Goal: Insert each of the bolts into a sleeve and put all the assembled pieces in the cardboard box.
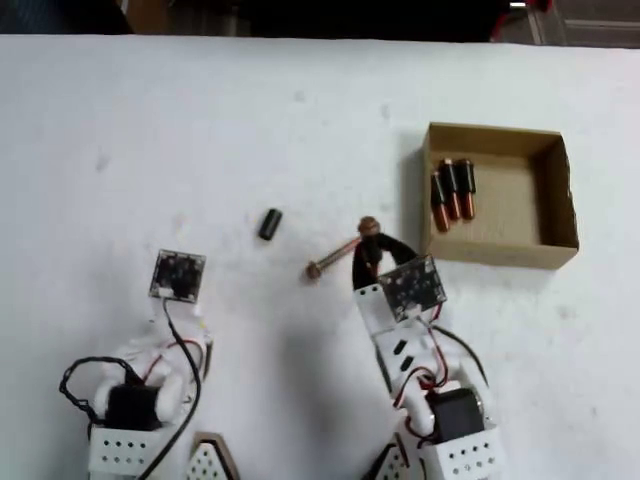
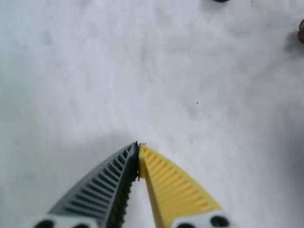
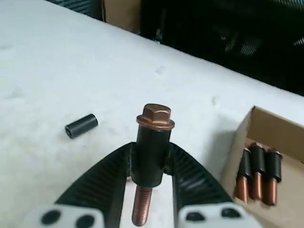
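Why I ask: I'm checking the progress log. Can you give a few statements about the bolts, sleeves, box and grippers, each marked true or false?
1. The box holds three assembled pieces. True.
2. The right gripper is empty. False: it is shut on a sleeved bolt.
3. A loose sleeve lies on the table. True.
4. No loose bolt is left on the table. False: one bolt lies there, beside the right gripper.
5. The left gripper holds a sleeve. False: it is shut on nothing, above bare table.
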